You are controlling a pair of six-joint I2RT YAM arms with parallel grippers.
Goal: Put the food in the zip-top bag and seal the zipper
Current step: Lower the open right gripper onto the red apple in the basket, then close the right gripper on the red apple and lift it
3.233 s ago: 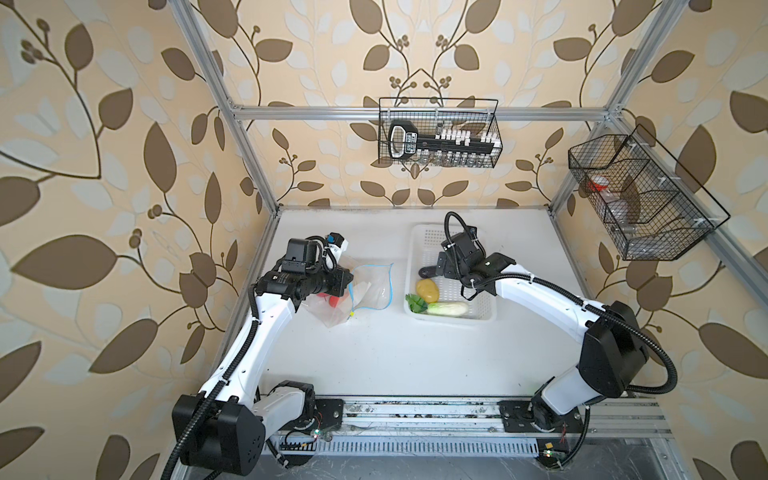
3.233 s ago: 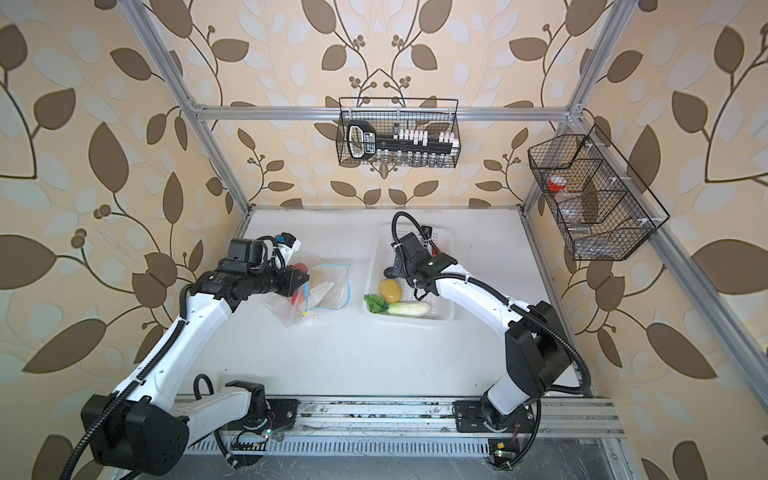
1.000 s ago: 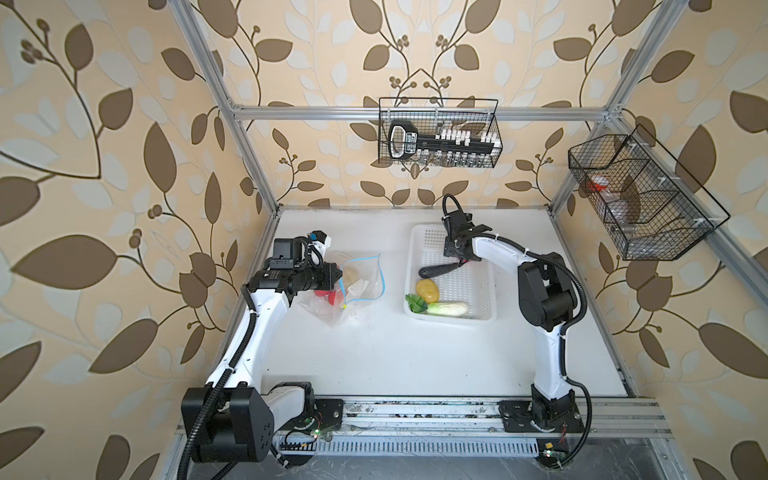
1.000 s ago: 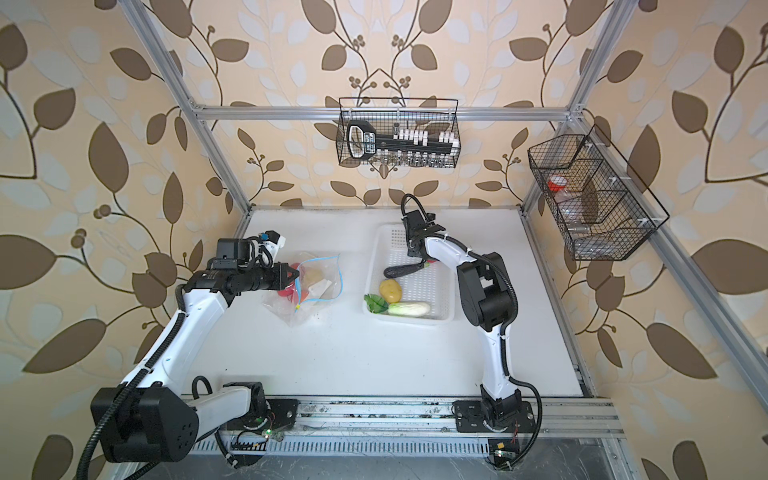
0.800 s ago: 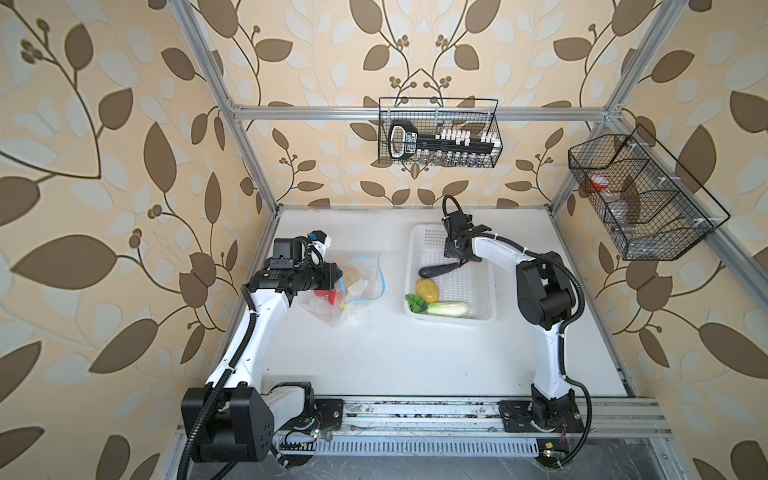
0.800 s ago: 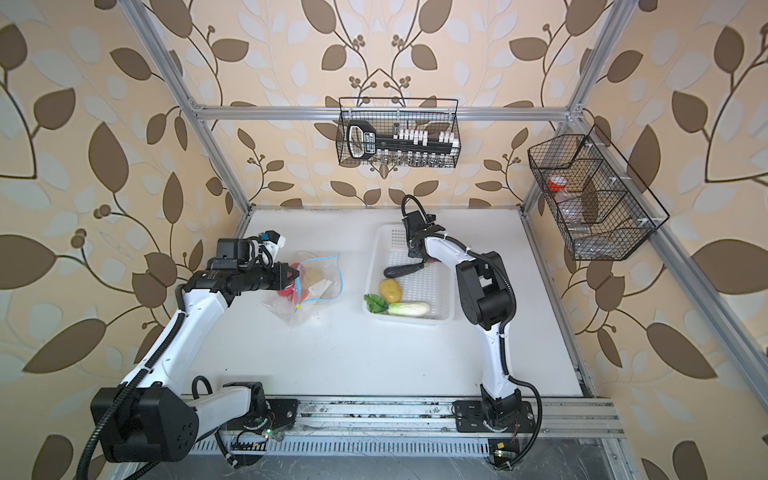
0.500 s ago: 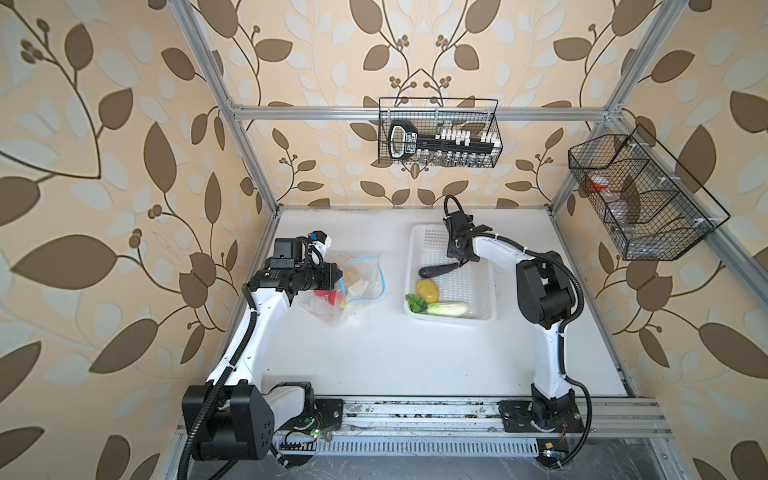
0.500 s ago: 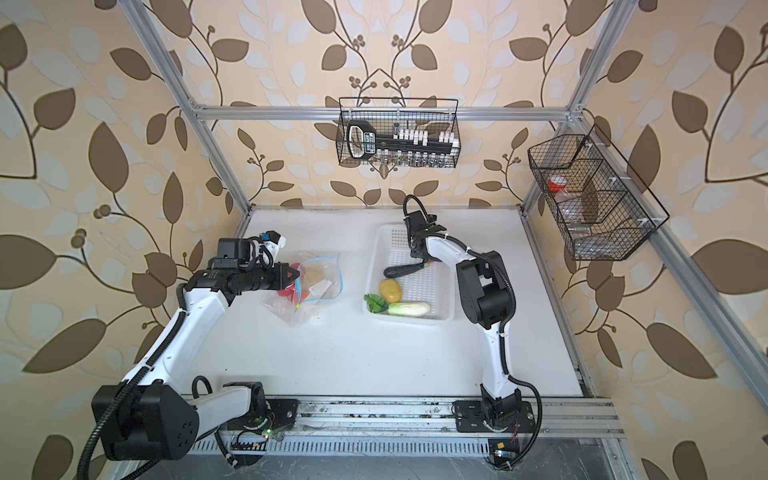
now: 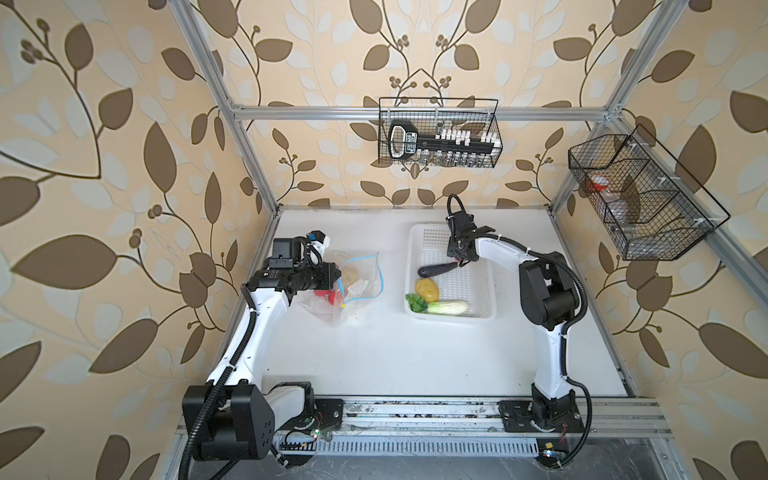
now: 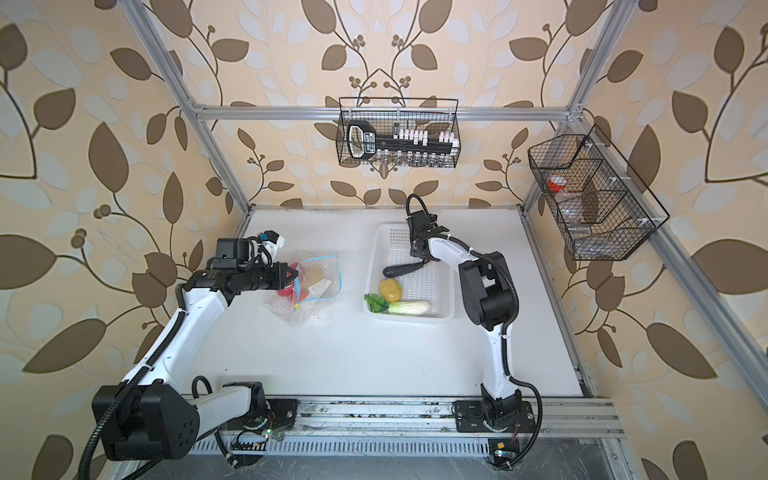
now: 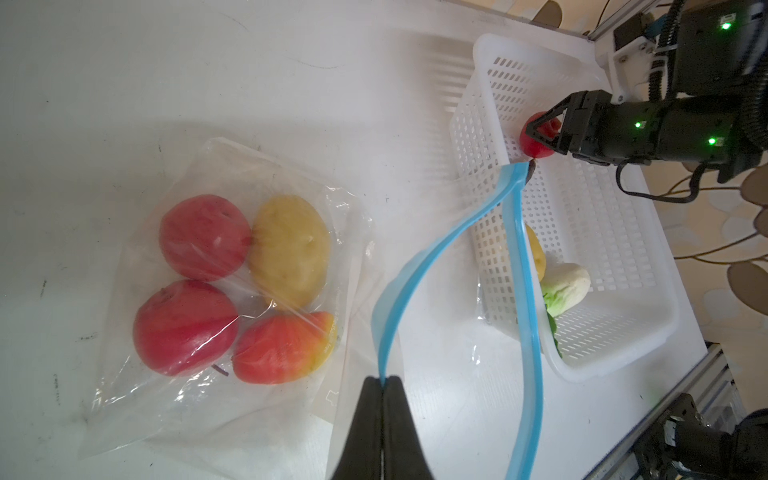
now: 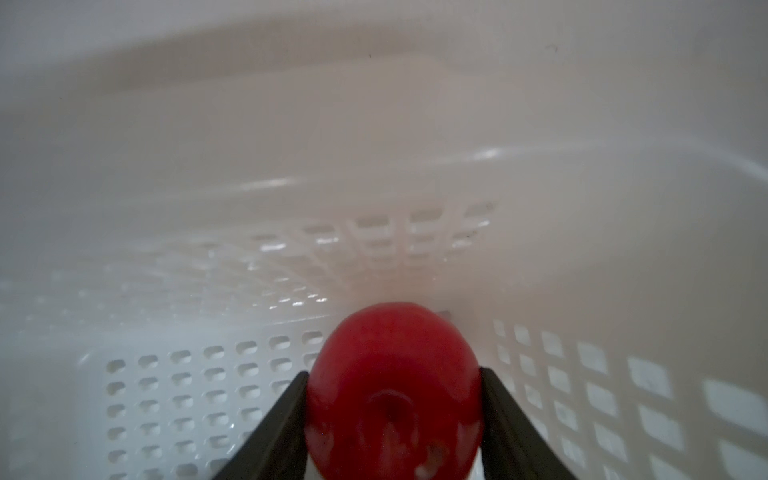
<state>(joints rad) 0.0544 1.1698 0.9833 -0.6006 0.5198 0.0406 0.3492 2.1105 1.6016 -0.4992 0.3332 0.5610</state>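
The right claw (image 12: 394,374) gripped a red apple (image 12: 390,345) inside the basket (image 11: 615,266) while the left claw (image 11: 382,386), pinched shut on the zipper (image 11: 530,332), held the zip-top bag (image 11: 208,395) open beside the basket, so the apple likely needed lifting straight out of the basket first.

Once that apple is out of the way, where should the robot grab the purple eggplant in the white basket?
Probably the thick middle of the eggplant, from straight above, pinching across its width. It lies on its side on the basket floor, so the walls block a sideways reach; the potato sits close beside its fat end.
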